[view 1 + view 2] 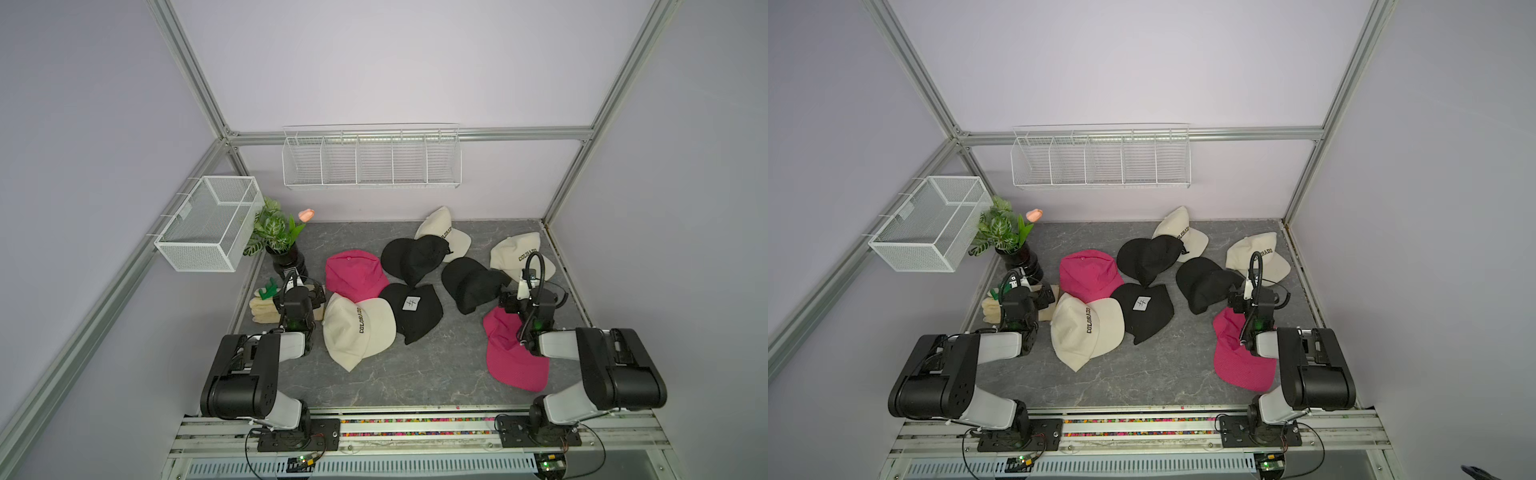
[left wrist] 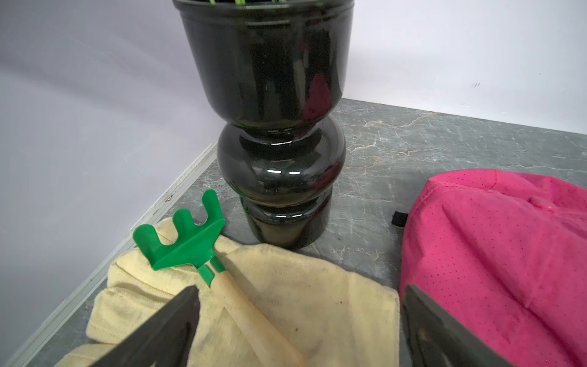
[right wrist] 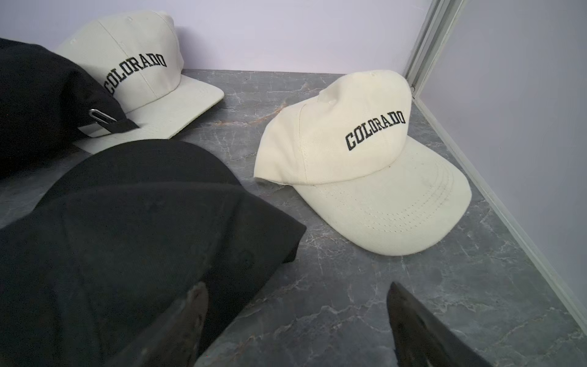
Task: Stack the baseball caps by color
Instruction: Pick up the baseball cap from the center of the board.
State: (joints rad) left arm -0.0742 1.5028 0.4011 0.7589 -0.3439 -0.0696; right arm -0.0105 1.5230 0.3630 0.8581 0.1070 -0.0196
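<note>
Several baseball caps lie spread over the grey table (image 1: pixel 415 374). Three are cream "COLORADO" caps: at the back (image 1: pixel 444 235), at the right (image 3: pixel 359 159) and at the front left (image 1: pixel 357 328). Three are black: (image 1: pixel 411 259), (image 3: pixel 127 228), and one showing a white label (image 1: pixel 415 311). Two are pink: one left of centre (image 2: pixel 495 254), one at the front right (image 1: pixel 513 357) partly under my right arm. My left gripper (image 2: pixel 301 290) is open above a towel, beside the pink cap. My right gripper (image 3: pixel 297 286) is open over bare table, one finger above the black cap's edge.
A folded cream towel (image 2: pixel 317 302) with a green toy rake (image 2: pixel 184 241) lies at the left edge, by a black plant pot (image 2: pixel 279 127). A white mesh basket (image 1: pixel 208 222) hangs on the left wall and a wire rack (image 1: pixel 372 160) on the back wall.
</note>
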